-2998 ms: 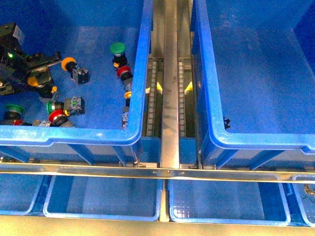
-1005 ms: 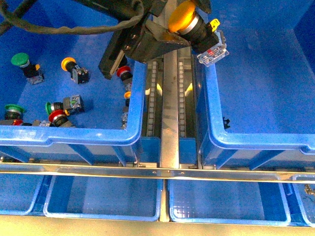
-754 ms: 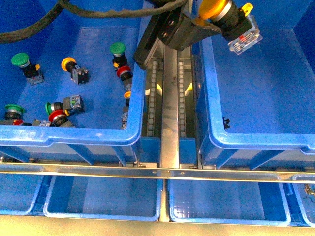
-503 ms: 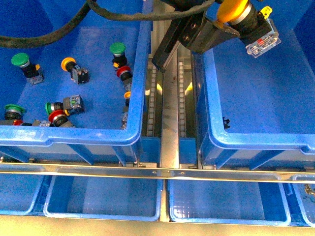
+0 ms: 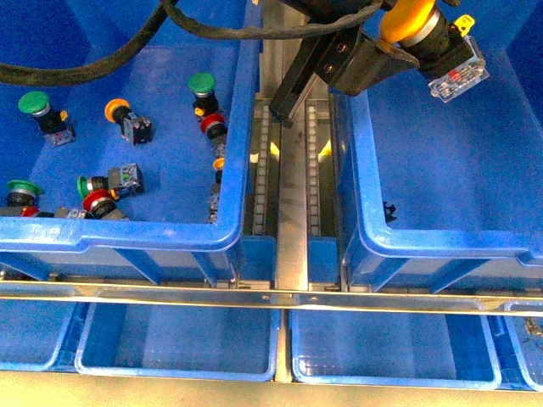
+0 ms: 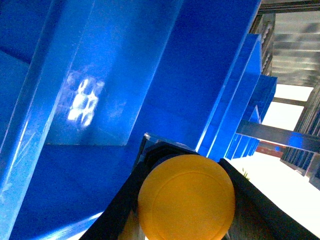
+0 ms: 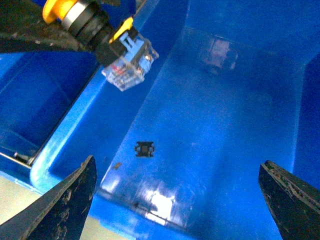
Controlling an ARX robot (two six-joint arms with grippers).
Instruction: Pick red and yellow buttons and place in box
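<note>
Left pincer (image 5: 397,34) pinching one yellow button (image 5: 443,52), with a dark finger (image 6: 117,215) on each side of the round cap (image 6: 186,197) as seen from the left wrist. Held in the air, touching nothing else. Long axis tilted: cap up and toward the arm, clear switch block (image 5: 456,75) down and away, pointing into the box (image 5: 441,244). Underneath, judging by the front view, bare blue floor of that box, just inside its left wall. Probably ready for release, with likely no further reach needed; height above the floor impossible to tell. Left arm stretched across from the left bin (image 5: 127,233), over the metal rail (image 5: 293,195) between the two containers, cable (image 5: 85,64) trailing behind. Right pincer (image 7: 175,210) spread wide and empty, hovering over the same box, near the held button but idle. More red and yellow buttons (image 5: 214,125) lying in the left bin among green ones (image 5: 202,82), well apart from both pincers.
</note>
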